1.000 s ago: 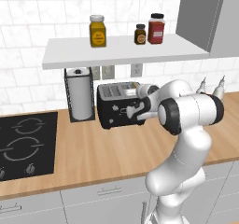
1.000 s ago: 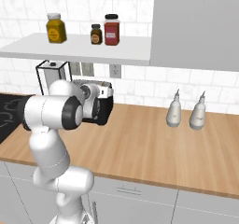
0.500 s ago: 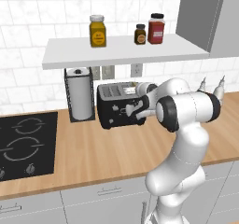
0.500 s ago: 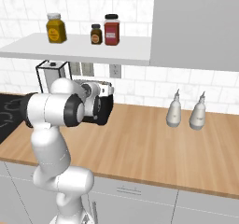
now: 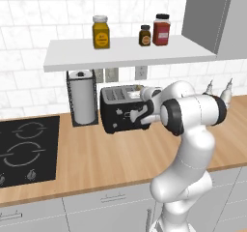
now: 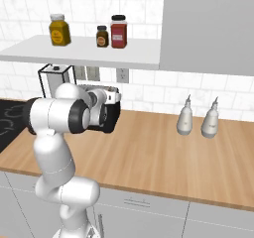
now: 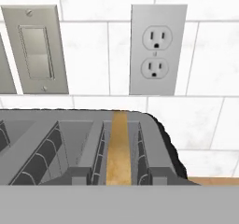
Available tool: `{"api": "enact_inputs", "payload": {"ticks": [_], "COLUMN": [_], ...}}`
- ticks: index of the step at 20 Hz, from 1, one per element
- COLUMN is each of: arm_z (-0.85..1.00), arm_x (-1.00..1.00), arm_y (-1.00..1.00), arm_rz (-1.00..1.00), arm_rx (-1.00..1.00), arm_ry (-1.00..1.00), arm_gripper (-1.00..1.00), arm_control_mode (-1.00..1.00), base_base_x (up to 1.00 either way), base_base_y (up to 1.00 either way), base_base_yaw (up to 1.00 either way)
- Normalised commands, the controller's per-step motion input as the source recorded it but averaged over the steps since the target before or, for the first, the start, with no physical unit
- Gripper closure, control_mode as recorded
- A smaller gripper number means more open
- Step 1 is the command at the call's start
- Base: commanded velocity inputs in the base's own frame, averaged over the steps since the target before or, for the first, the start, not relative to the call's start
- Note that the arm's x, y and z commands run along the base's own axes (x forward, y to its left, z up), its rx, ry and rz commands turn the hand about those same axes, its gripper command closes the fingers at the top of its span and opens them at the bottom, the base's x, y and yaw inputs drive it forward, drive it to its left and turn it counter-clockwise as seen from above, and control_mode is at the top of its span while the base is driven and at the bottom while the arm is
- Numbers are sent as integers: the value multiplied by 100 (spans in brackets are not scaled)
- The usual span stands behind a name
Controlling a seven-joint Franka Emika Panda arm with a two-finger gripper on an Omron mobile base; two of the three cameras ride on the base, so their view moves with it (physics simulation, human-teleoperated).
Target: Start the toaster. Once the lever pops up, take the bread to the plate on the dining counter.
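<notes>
The toaster (image 5: 120, 109) stands on the wooden worktop (image 5: 106, 158) against the tiled wall, just right of the paper-towel holder (image 5: 82, 97). In the hand view the bread (image 7: 117, 148) sits edge-up in the toaster's rightmost slot, below a wall outlet (image 7: 157, 49) and a light switch (image 7: 35, 49). The tool (image 5: 136, 116) is at the toaster's front right; whether its jaws are wide or narrow I cannot tell. Three jars (image 5: 144, 34) stand on the shelf (image 5: 125, 52) above.

I see my arm (image 5: 193, 115) now pressed further in against the toaster (image 5: 123, 109), the hand sitting a little further forward at its right end than a second ago
</notes>
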Motion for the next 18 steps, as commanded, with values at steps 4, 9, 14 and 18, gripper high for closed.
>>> {"api": "enact_inputs", "payload": {"ticks": [4,9,14,18], "arm_z": [-5,0,6,4], "arm_x": [0,0,-14,-10], "arm_y": [0,0,0,0], "arm_rz": [0,0,0,0], "arm_rx": [0,0,0,0], "arm_ry": [-3,-4,-5,-1], "arm_gripper": [100,100,100,100], "arm_control_mode": [-100,-100,-100,-100], "base_base_x": [0,0,0,0], "base_base_y": [0,0,0,0], "base_base_yaw": [0,0,0,0]}}
